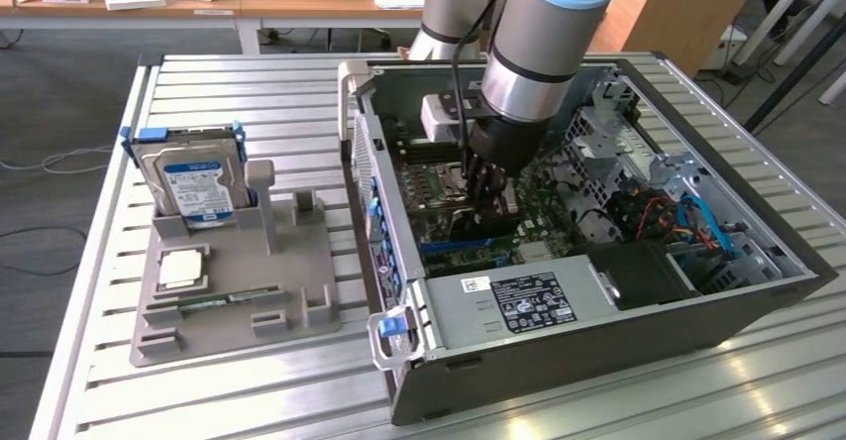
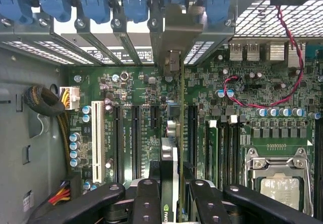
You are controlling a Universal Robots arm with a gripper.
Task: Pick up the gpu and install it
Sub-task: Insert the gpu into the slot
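Gpu (image 2: 170,156) upright, edge-on, clamped between closed end effector (image 2: 171,183) fingers, over motherboard (image 2: 126,128) slots inside open computer case (image 1: 595,351). Power supply (image 1: 522,306) label text too small to read. Hard drive (image 1: 196,184) stands apart on bench (image 1: 264,400).

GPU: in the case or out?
In: the gpu stands edge-on over the motherboard, clamped in the gripper. Seated in a slot: cannot tell.

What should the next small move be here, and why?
Probably a slow, straight push toward the motherboard. The gripper is shut on the gpu, which stands edge-on among the expansion slots with its bracket end by the rear slot covers. Whether it is seated cannot be told, so I would avoid any sideways move.
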